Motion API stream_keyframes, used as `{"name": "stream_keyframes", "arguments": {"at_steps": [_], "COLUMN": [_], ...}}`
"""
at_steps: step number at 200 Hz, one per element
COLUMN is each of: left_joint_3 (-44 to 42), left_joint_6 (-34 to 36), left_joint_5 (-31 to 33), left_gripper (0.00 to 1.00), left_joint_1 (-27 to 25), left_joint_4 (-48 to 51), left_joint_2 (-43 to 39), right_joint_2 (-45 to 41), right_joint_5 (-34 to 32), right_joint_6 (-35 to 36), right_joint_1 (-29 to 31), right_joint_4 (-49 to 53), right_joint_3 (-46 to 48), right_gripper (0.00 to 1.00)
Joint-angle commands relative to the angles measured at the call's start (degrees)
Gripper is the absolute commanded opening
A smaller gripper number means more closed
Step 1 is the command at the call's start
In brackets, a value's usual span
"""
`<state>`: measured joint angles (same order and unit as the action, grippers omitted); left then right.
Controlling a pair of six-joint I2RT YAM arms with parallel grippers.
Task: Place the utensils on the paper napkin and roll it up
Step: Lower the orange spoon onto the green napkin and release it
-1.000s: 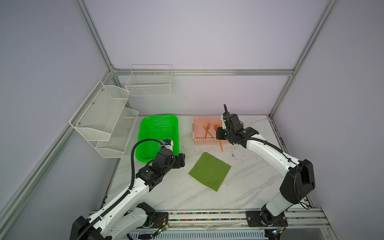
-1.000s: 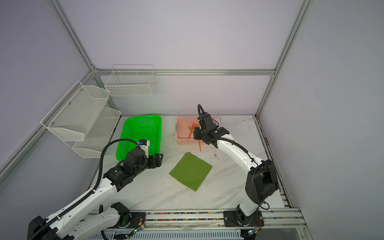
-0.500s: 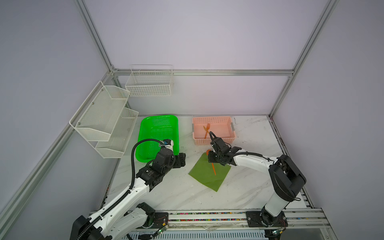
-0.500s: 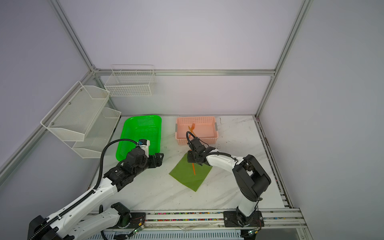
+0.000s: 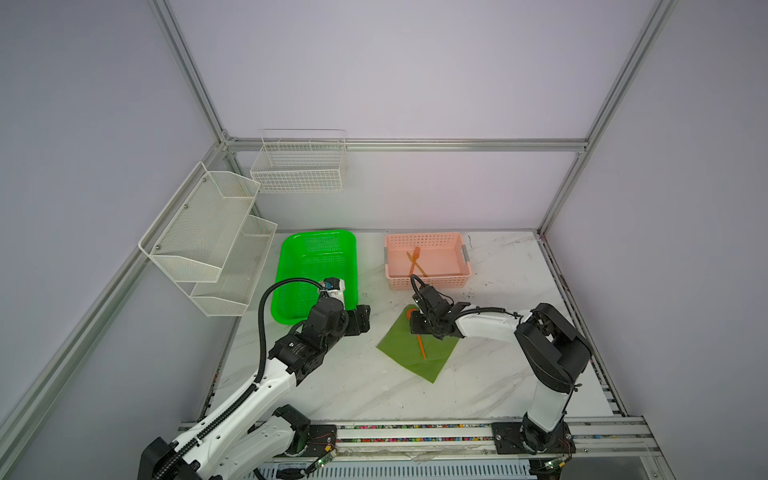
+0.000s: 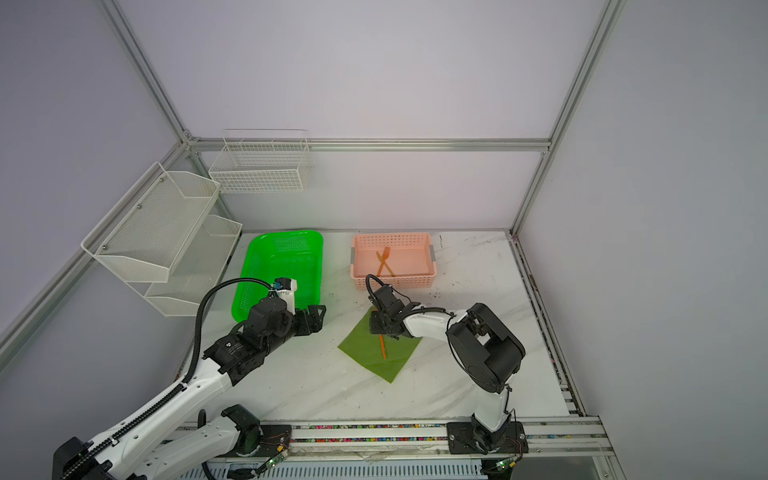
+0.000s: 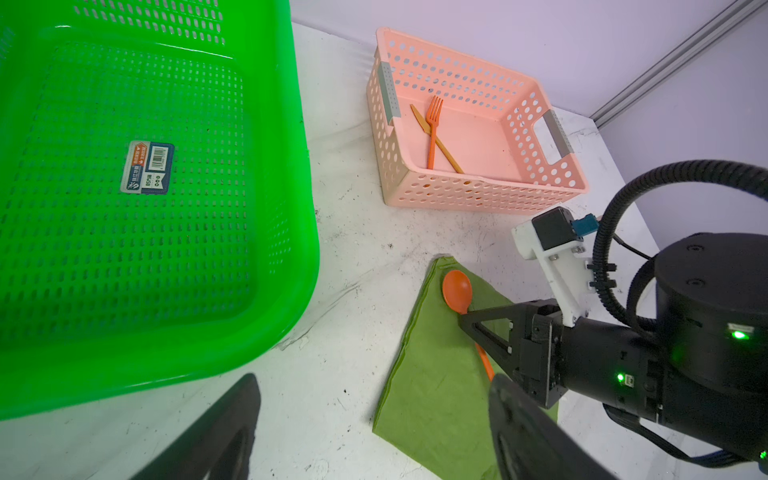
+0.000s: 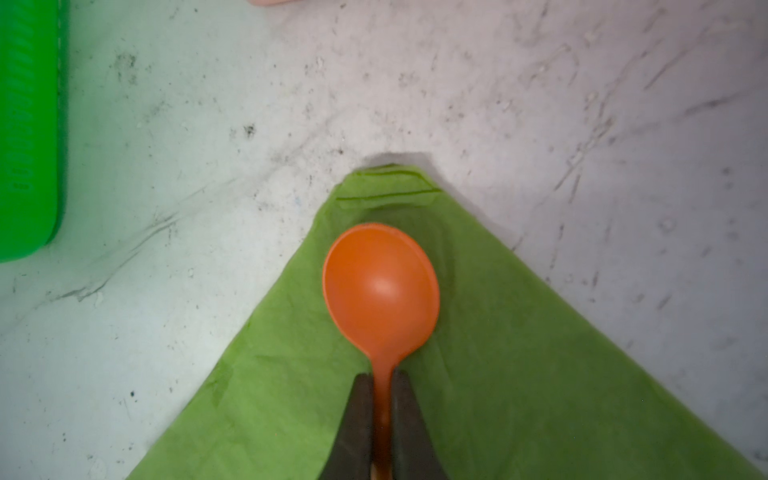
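Paper napkin (image 5: 399,347) lies flat on the counter (image 5: 353,386), turned like a diamond. The corner pointing at the pink basket (image 7: 478,183) has a small crease. In both top views it is the middle item.

Right tool (image 8: 382,377) is over the napkin, jaws clamped tight on the neck of the orange spoon (image 8: 380,286), right behind the bowl. The bowl sits face up, just inside the creased corner. The handle runs back under the tool toward the napkin's centre, and its free end shows past the tool in both top views. The bowl looks like it is resting on the paper, but it could be a hair above it; the wrist view doesn't settle that.

Left tool (image 5: 362,319) is off the napkin's left side, between the napkin and the green tray (image 7: 166,270). Its jaws are spread wide with nothing between them. It hangs above bare counter, touching nothing.

Fork (image 7: 434,124) and knife (image 7: 451,158) lie crossed on the floor of the pink basket, beyond the napkin's creased corner and well apart from the napkin.
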<state>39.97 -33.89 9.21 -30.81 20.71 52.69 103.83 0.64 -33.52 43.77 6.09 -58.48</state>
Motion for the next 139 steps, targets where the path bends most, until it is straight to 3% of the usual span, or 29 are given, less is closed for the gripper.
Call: {"name": "stream_keyframes", "arguments": {"at_steps": [1, 72, 139], "left_joint_3": [0.9, 0.9, 0.9], "left_joint_6": [-0.7, -0.7, -0.6], "left_joint_5": [0.6, 0.4, 0.4], "left_gripper": [0.85, 0.85, 0.85], "left_joint_1": [0.0, 0.0, 0.0], "left_joint_4": [-1.1, -1.5, -1.7], "left_joint_2": [-0.6, -0.1, 0.1], "right_joint_2": [-0.4, 0.2, -0.3], "right_joint_5": [-1.9, -2.6, -3.3], "right_joint_6": [-1.1, -0.9, 0.0], "right_joint_1": [0.0, 0.1, 0.7], "right_joint_4": [-0.8, -0.8, 0.5], "right_joint_3": [1.0, 1.1, -0.2], "right_gripper": [0.01, 0.06, 0.22]}}
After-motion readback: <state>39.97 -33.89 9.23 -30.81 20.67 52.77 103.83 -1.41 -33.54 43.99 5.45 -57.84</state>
